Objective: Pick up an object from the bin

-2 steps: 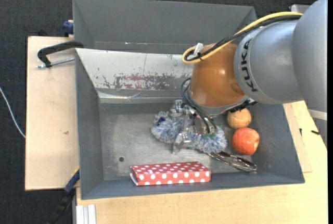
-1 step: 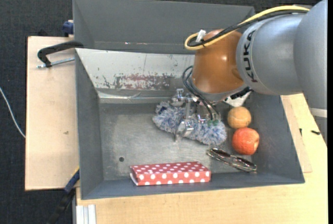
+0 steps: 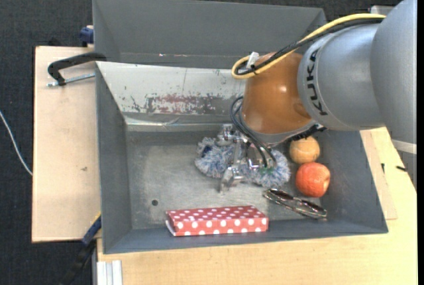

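Observation:
My gripper (image 3: 236,161) reaches down into the middle of the bin, its metal fingers pressed into a blue-and-white fluffy cloth (image 3: 213,158) that spreads out under and to both sides of it. Whether the fingers have closed on the cloth is hidden by the gripper body and the fabric. Just right of the gripper lie a yellow-brown round fruit (image 3: 305,149) and a red apple (image 3: 313,179). Dark metal tongs (image 3: 295,203) lie in front of the apple.
A red box with white dots (image 3: 217,221) lies along the bin's front wall. The arm with its orange cover comes in from the right above the fruit. The bin's left floor is bare grey metal.

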`<state>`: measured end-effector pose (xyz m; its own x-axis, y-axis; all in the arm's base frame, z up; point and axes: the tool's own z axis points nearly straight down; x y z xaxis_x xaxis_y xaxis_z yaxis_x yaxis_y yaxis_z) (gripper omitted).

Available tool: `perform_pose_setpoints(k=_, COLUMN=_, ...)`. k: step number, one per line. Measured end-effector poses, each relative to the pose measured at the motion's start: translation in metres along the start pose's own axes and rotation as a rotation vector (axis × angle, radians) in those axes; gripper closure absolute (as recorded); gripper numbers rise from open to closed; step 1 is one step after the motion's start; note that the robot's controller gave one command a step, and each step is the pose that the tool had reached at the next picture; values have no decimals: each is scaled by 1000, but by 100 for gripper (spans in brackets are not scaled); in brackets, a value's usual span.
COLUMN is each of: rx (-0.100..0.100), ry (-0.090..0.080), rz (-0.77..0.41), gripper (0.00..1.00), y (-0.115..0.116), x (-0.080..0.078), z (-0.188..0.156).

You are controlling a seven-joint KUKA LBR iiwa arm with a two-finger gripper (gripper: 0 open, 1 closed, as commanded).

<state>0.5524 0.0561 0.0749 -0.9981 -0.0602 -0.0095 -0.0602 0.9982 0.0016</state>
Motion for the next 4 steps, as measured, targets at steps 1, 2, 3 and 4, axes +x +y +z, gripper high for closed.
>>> perform_pose_setpoints(k=1, rx=-2, ry=2, rz=-42, gripper=100, y=-11, x=-31, z=-2)
perform_pose_setpoints(k=2, rx=-2, ry=2, rz=-42, gripper=100, y=-11, x=-31, z=-2)
perform_pose_setpoints(k=3, rx=-1, ry=2, rz=-42, gripper=100, y=-11, x=-31, z=-4)
perform_pose_setpoints(k=4, rx=-1, ry=4, rz=-41, gripper=100, y=-11, x=-31, z=-9)
